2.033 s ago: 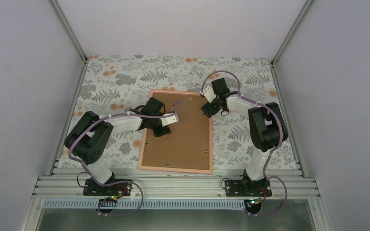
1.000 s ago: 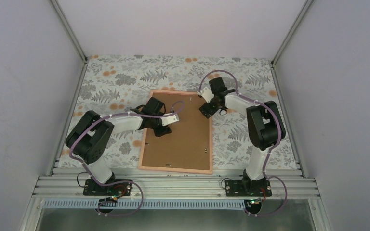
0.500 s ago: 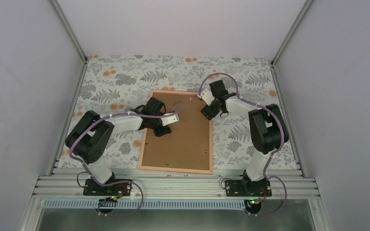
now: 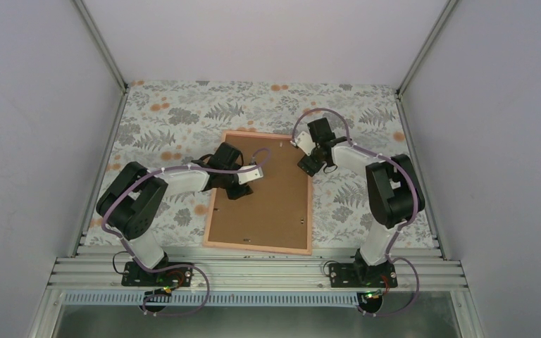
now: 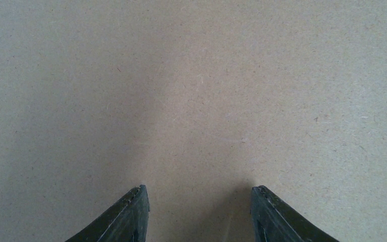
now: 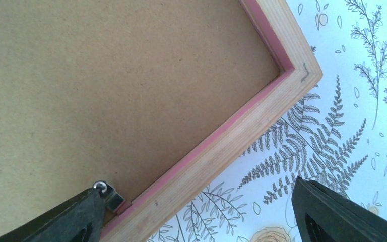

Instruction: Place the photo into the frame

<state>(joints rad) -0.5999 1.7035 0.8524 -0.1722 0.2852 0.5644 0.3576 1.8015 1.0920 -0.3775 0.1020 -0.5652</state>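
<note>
Two arms: are reaching from the near edge over the counter [image 4: 176,120].
Frame [image 4: 257,248]: is lying back side up on the floral counter, between both arms.
Backing board [image 4: 268,208]: is sitting inside the frame, brown and plain.
Left pincer [image 5: 197,189]: is hanging released, fingers apart, low over the board's left part; touching or not, I cannot tell.
Right pincer [image 6: 197,185]: is standing released and wide at the frame's far right corner, one finger by a metal tab [image 6: 110,195], the other over the counter.
</note>
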